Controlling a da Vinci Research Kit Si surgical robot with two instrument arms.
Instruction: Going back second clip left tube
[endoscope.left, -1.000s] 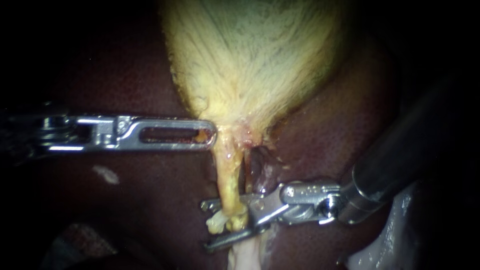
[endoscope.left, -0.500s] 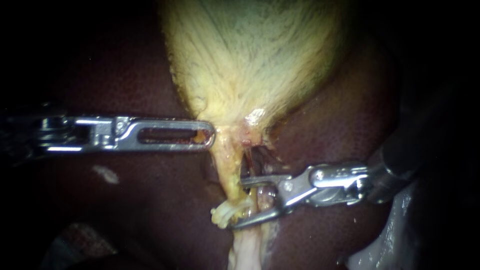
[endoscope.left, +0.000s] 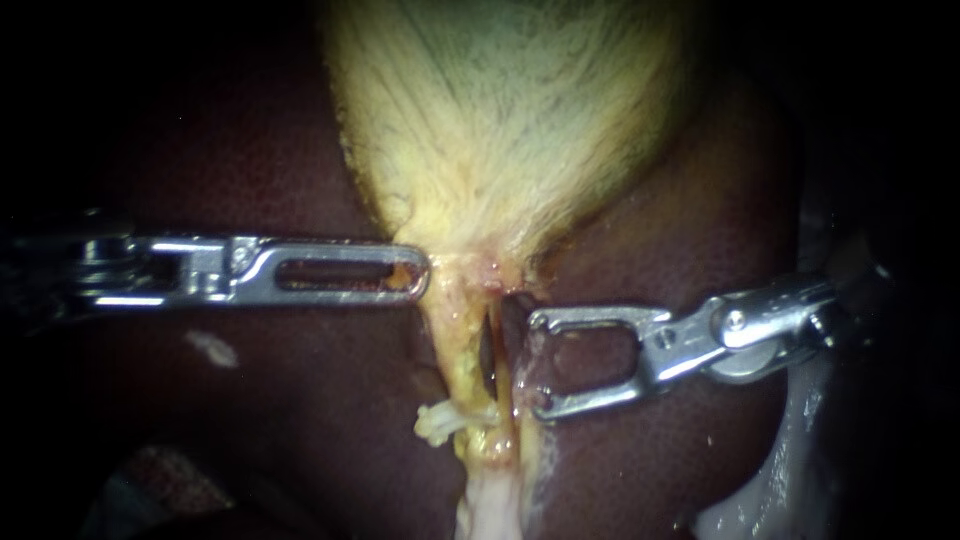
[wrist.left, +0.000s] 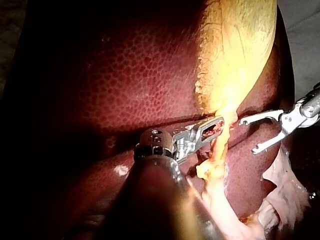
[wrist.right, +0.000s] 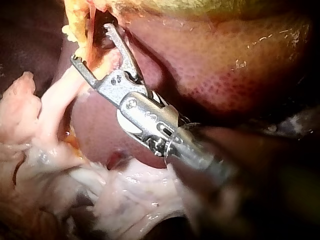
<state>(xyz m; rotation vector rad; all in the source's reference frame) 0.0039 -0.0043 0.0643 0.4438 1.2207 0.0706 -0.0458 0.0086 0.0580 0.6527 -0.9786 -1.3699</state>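
Observation:
The yellow gallbladder (endoscope.left: 500, 110) narrows to a neck, and my left instrument (endoscope.left: 418, 274) is shut on that neck from the left, as the left wrist view also shows (wrist.left: 216, 125). Below the neck the yellow left tube (endoscope.left: 455, 345) runs down to whitish clips closed across it. A dark gap separates it from a reddish right tube (endoscope.left: 511, 335). My right instrument (endoscope.left: 533, 365) is open with wide-spread, empty jaws just right of the tubes, its tips near the right tube. I can make out no clip on the right tube.
Dark red liver (endoscope.left: 230, 140) surrounds the gallbladder on both sides. A pale strand (endoscope.left: 490, 505) continues below the tubes. Loose whitish tissue (endoscope.left: 760, 500) lies at the lower right, under the right instrument's shaft (wrist.right: 200, 150).
My right instrument has drawn back to the right and slightly up, off the left tube it straddled low down. Its jaws are still open. The left instrument has kept its hold.

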